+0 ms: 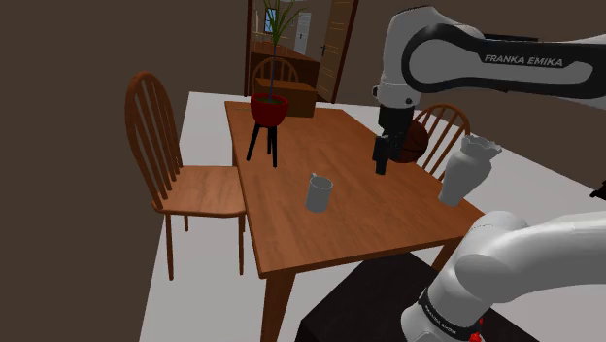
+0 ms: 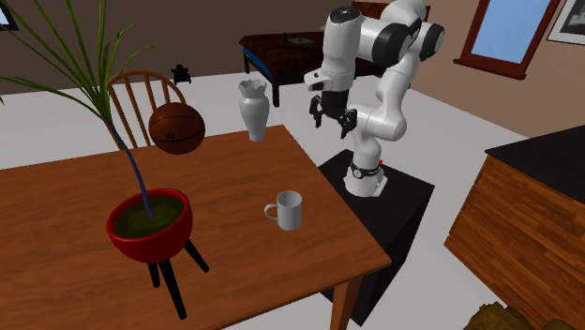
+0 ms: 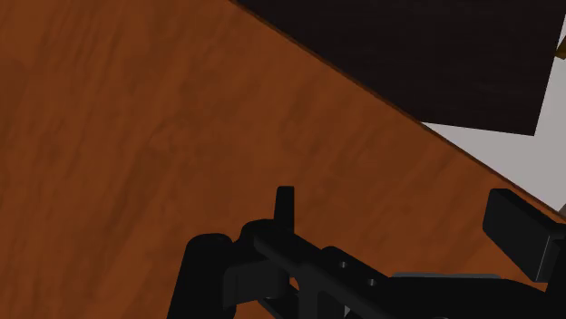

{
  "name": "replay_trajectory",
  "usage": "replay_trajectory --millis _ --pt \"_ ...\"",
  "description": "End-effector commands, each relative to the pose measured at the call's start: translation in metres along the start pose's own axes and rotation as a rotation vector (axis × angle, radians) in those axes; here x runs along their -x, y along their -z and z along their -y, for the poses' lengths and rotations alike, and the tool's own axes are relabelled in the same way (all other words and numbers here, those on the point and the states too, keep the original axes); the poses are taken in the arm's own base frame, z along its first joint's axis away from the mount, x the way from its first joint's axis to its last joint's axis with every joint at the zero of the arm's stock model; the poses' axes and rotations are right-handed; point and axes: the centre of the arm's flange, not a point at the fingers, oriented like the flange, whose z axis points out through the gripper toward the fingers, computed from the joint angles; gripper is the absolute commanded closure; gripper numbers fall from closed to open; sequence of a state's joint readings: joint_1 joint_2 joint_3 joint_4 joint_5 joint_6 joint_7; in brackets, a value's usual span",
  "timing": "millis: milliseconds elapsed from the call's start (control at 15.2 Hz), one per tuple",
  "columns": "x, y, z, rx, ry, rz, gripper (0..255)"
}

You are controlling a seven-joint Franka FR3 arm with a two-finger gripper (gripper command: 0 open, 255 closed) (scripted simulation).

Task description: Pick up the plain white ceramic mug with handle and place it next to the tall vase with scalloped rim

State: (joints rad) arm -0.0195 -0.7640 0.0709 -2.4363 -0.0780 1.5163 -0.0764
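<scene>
- End effector (image 1: 383, 167): I read its two fingers (image 3: 285, 207) as standing apart with nothing between them. It carries no load.
- Position: it hangs above the tabletop (image 1: 359, 209), pointing down. It is over the strip of wood near the edge that faces the stand (image 2: 394, 225). The wrist view has bare wood and that edge beneath it.
- Mug (image 1: 319, 192): drawn pale grey-white, it stands upright on the tabletop. It is apart from the end effector, on the shoulder view's left of it. In the second exterior view its handle points to that view's left, toward the red plant pot (image 2: 150, 223).
- Vase (image 1: 464, 167): white with a scalloped rim, it stands upright at the tabletop corner, on the shoulder view's right of the end effector. A brown ball (image 2: 176, 128) lies near it. Mug and vase are well apart.
- Progress: by my judgement no step is complete. The mug has not been grasped or lifted, and the carry has not begun.
- Remaining: I must bring the end effector over the mug, lower it, clamp on the mug and lift. I then carry the mug across and set it upright on bare wood just beside the vase. Last, I release and clear the arm without tipping either item.
</scene>
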Motion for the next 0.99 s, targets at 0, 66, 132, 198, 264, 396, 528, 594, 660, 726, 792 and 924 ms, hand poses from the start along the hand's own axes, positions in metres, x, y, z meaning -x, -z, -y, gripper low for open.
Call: replay_trajectory --millis 0,66,132,198,264,396,528,594,660,726,792,924 --pt "0.0 0.0 0.0 0.0 0.0 0.0 0" --pt "-0.008 -0.008 -0.001 -0.004 0.018 -0.013 0" --pt "-0.017 -0.016 -0.002 -0.008 0.036 -0.026 0" --pt "-0.026 -0.024 -0.002 -0.012 0.054 -0.039 0" --pt "-0.035 -0.032 -0.002 -0.015 0.071 -0.052 0" --pt "-0.052 -0.047 -0.002 -0.023 0.107 -0.078 0" --pt "-0.071 -0.061 -0.002 -0.031 0.143 -0.105 0" --pt "-0.08 -0.068 -0.001 -0.035 0.161 -0.118 0" --pt "-0.089 -0.075 0.0 -0.039 0.179 -0.131 0" --pt "-0.099 -0.082 0.001 -0.043 0.197 -0.144 0" --pt "-0.108 -0.089 0.002 -0.046 0.214 -0.157 0" --pt "-0.127 -0.102 0.005 -0.054 0.25 -0.183 0"
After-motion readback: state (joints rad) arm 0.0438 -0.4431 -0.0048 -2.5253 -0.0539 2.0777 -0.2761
